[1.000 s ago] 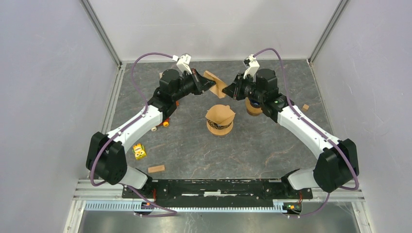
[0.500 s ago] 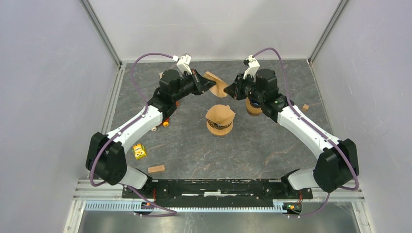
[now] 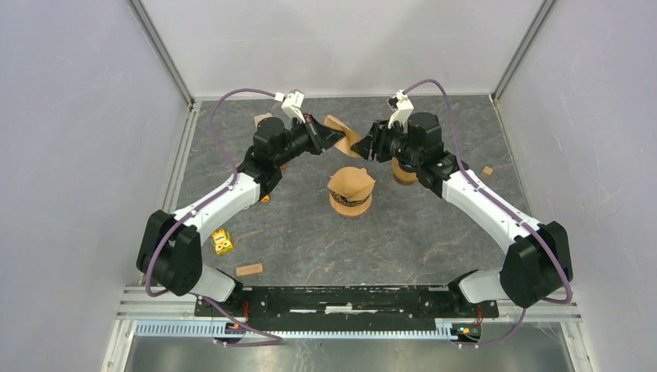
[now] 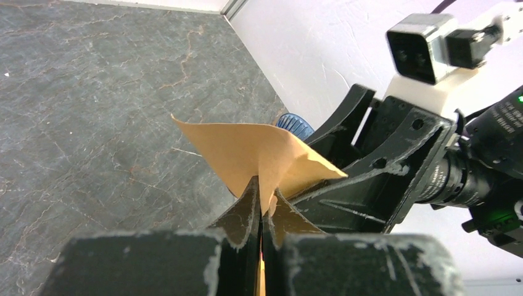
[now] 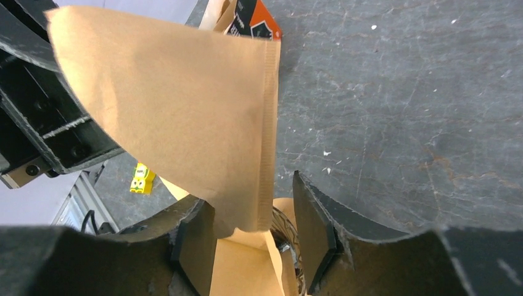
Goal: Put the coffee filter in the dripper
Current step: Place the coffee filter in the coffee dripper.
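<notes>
Left arm [image 3: 225, 198]: forearm shifted slightly toward table centre since a second ago. Right gripper [image 5: 254, 237]: jaws released from their earlier pinch, now parted about halfway, either side of the coffee filter's [image 5: 179, 105] seamed edge. Left gripper [image 4: 262, 213]: clenched flat on the filter's fold, holding it aloft between both grippers, beyond the dripper [image 3: 350, 203].

Light comes bright and even from above, leaving only faint shadows on the table [image 3: 310, 240]. In my left wrist view my fingers [image 4: 237, 216] blur at the lower edge, and the wall [image 4: 308, 49] at upper right glares white.
</notes>
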{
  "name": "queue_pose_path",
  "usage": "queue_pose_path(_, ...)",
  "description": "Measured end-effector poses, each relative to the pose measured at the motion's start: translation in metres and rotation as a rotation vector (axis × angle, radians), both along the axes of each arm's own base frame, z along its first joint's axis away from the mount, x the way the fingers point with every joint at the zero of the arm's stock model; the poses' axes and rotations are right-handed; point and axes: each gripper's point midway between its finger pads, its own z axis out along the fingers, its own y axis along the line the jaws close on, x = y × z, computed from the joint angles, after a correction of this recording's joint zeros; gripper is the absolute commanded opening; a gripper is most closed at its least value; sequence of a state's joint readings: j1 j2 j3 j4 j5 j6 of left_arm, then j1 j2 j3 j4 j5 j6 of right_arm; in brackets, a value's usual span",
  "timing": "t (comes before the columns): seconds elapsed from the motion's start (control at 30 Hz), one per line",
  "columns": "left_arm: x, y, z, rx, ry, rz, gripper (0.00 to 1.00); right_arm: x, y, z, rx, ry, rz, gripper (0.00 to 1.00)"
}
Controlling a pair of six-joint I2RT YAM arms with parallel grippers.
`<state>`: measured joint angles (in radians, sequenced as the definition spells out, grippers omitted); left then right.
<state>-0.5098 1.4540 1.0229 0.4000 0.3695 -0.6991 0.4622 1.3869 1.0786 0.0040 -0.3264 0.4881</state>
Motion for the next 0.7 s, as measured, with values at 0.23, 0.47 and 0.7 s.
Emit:
queue_pose_path(0.23, 0.0, 0.001, 0.0, -0.016, -0.028, -0.002, 0.02, -0.011, 0.006, -0.013, 0.043, 0.065, 0.028, 0.52)
queue_pose_path(0.47, 0.001, 0.004, 0.0, -0.029, -0.05, 0.0, 0.02, -0.011, 0.008, -0.005, 0.105, 0.07, 0.048, 0.44)
queue_pose_path(0.7, -0.002, 0.005, 0.005, -0.039, -0.069, -0.011, 0.02, -0.008, 0.002, -0.005, 0.144, 0.088, 0.041, 0.32)
